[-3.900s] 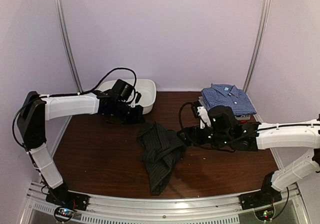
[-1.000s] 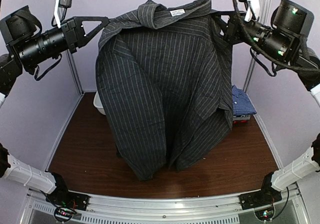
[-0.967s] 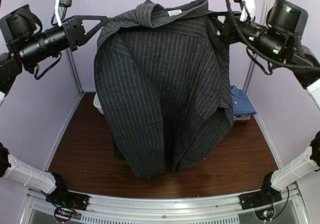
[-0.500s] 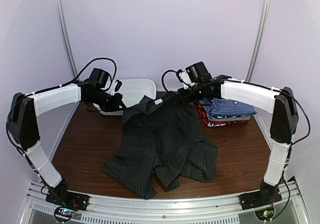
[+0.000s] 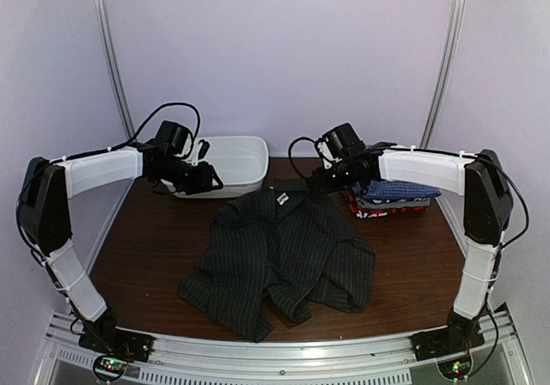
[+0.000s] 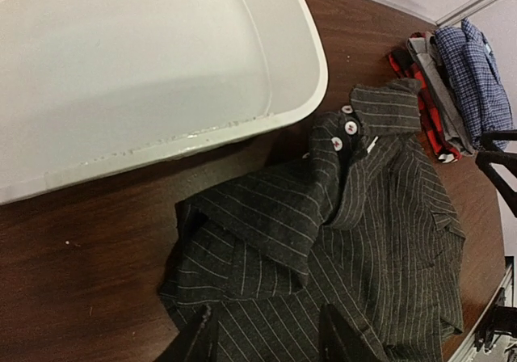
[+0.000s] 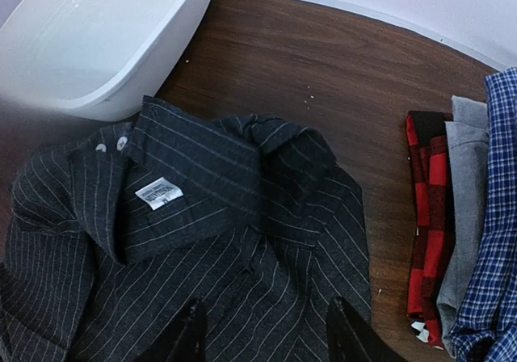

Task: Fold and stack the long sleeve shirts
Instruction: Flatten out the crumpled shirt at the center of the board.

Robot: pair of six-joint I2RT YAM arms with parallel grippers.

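Right now you have both sets of jaws standing apart with nothing pinched between them. The left gripper [image 6: 266, 339] hangs over one shoulder of the black pinstriped shirt [image 5: 284, 256], just beside the white tub [image 5: 243, 175], and the right gripper [image 7: 268, 334] hangs above its collar. That shirt lies rumpled on the table [image 5: 146, 239], collar toward the tub, while the blue checked shirt [image 7: 494, 216], grey shirt [image 7: 464, 216] and red-black shirt [image 7: 426, 208] sit folded in a stack near its far right.
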